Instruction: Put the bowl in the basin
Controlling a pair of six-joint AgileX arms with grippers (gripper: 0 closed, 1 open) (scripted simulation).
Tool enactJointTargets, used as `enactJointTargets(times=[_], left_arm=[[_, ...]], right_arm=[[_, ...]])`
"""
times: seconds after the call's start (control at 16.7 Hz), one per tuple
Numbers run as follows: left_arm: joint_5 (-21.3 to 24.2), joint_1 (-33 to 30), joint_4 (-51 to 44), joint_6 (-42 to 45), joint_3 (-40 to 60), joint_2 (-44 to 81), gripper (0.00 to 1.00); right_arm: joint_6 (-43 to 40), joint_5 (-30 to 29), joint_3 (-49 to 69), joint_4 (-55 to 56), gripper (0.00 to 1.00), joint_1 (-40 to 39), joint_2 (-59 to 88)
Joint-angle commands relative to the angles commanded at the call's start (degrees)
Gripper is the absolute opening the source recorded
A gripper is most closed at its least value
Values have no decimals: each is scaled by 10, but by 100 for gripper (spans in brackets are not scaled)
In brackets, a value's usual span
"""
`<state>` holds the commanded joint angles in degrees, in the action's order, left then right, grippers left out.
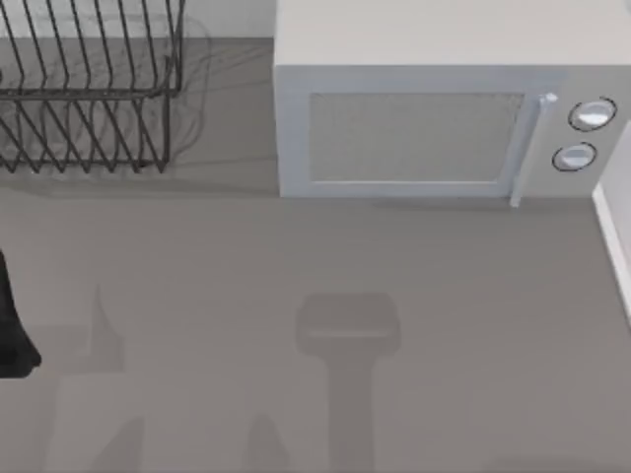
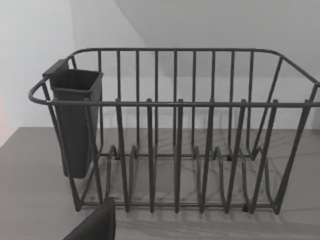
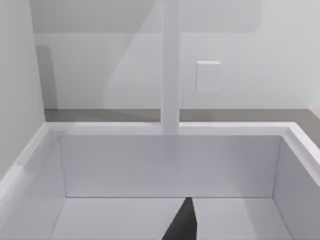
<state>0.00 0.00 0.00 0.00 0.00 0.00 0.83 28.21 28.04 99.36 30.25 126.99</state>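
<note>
Where the right arm hangs, white straight-walled basin, wire rack before left arm, jaws' state unclear.

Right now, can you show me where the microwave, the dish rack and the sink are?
microwave (image 1: pixel 414 138), top view, on its door window.
dish rack (image 2: pixel 175 104), left wrist view, on its front top rail.
sink (image 3: pixel 170 165), right wrist view, on its back inner wall.

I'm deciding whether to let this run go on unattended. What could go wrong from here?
1. The left gripper faces the dish rack closely; its wires could snag it.
2. The right gripper hangs at the basin, whose faucet could be knocked.
3. The microwave door is shut; anything inside would need it opened first.
</note>
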Motion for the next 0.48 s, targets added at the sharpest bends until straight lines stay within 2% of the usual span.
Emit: enactJointTargets(times=[0.12, 0.48], left_arm=[[0, 0, 0, 0, 0, 0, 100], [0, 0, 0, 0, 0, 0, 100]], right_arm=[[0, 0, 0, 0, 98, 0, 0], [0, 0, 0, 0, 100, 0, 0]])
